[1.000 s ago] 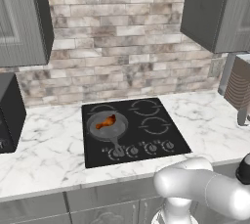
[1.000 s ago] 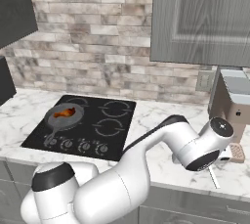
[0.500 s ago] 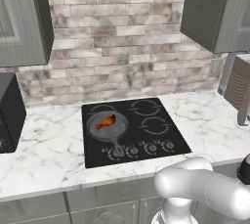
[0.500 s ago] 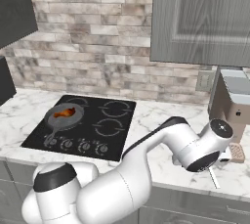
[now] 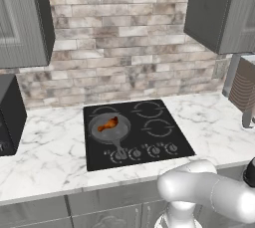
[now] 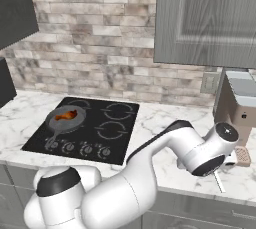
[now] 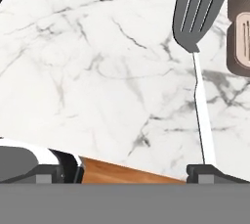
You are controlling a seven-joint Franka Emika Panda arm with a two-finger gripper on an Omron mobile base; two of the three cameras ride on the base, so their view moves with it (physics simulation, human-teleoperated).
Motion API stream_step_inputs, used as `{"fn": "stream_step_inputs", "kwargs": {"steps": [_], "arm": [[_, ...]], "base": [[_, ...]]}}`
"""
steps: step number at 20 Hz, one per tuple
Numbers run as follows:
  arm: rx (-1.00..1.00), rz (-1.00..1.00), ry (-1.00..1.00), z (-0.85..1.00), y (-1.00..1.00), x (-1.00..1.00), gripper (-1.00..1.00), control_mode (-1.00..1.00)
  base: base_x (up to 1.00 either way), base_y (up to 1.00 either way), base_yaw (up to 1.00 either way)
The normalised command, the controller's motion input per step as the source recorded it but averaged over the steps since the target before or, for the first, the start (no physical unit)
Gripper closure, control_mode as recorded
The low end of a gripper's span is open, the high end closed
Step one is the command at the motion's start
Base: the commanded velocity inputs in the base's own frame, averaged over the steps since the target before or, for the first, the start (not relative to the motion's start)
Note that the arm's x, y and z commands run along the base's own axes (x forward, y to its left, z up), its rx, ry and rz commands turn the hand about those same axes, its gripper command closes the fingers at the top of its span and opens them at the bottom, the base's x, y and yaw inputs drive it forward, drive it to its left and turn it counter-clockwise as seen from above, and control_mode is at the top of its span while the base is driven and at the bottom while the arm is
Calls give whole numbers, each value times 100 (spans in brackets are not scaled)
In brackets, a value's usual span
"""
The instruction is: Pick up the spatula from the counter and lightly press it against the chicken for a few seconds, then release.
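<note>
The spatula (image 7: pixel 197 17) lies flat on the white marble counter (image 7: pixel 88 71), its dark slotted head far from me and its pale handle (image 7: pixel 204 120) running back toward my right fingertip (image 7: pixel 211 172). My gripper (image 7: pixel 129 174) hangs open just above the counter with nothing between its fingers, and the handle sits at its right side, not centred. In the right base view the handle (image 6: pixel 218 180) sticks out under my hand (image 6: pixel 212 154) near the counter's front edge. The chicken (image 5: pixel 107 124) (image 6: pixel 67 115) rests in a grey pan (image 5: pixel 110 131) on the black cooktop, far to the left.
A coffee machine (image 6: pixel 241 115) stands right behind the spatula, its drip tray (image 7: pixel 242 32) beside the spatula head. The cooktop (image 6: pixel 95 128) has knobs along its front. A dark appliance (image 5: pixel 9 115) sits at the far left. The counter's front edge (image 7: pixel 122 167) runs just under my fingers.
My hand has edged very slightly lower over the spatula. The jaws stay wide and nothing else has moved.
</note>
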Motion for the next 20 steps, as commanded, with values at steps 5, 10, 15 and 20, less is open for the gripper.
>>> {"fn": "stream_step_inputs", "kwargs": {"steps": [5, 10, 15, 20], "arm": [[0, 0, 0, -6, -12, 5, -100, -100], [1, 0, 1, -10, -14, 5, -100, -100], [1, 0, 3, -12, -8, 10, -100, -100], [1, 0, 3, -12, -9, 10, -100, -100]], "base": [[0, 0, 0], [0, 0, 0], [0, 0, 0], [0, 0, 0]]}}
